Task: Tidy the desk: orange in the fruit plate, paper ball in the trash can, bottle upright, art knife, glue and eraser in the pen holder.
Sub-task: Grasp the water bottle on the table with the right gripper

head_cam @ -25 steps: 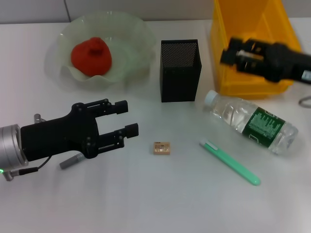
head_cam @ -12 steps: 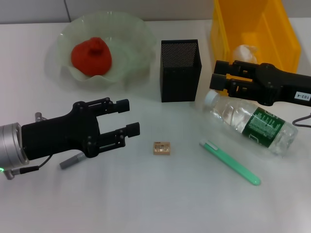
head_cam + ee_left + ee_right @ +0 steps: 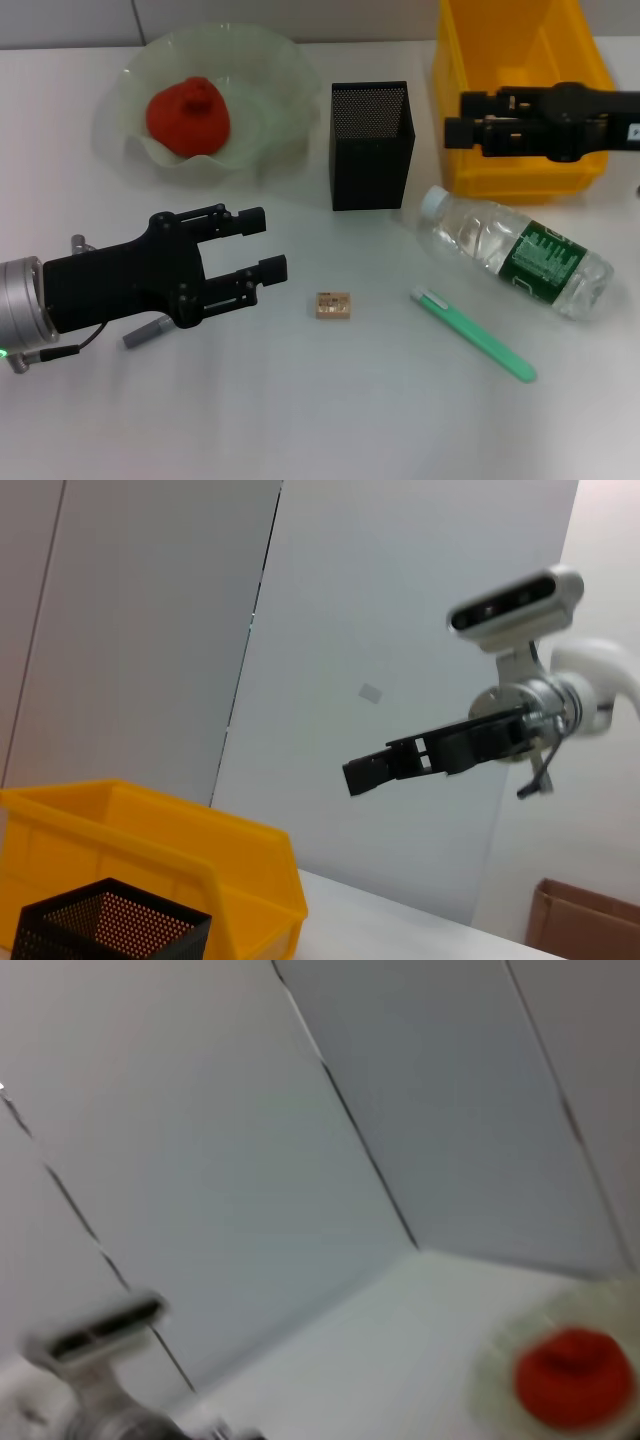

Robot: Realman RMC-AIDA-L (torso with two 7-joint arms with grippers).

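Hovering over yellow trash can (image 3: 520,175), far right: right gripper (image 3: 456,118), jaws parted, empty. Left gripper (image 3: 262,243) near left, jaws released. Bottle (image 3: 517,254) lying flat right; eraser (image 3: 333,305), art knife (image 3: 474,334) near centre; orange (image 3: 188,116) in fruit plate (image 3: 262,75), far left.

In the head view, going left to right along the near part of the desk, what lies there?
Black left claw → small tan eraser block → slim green art knife → clear plastic bottle lying on its side.
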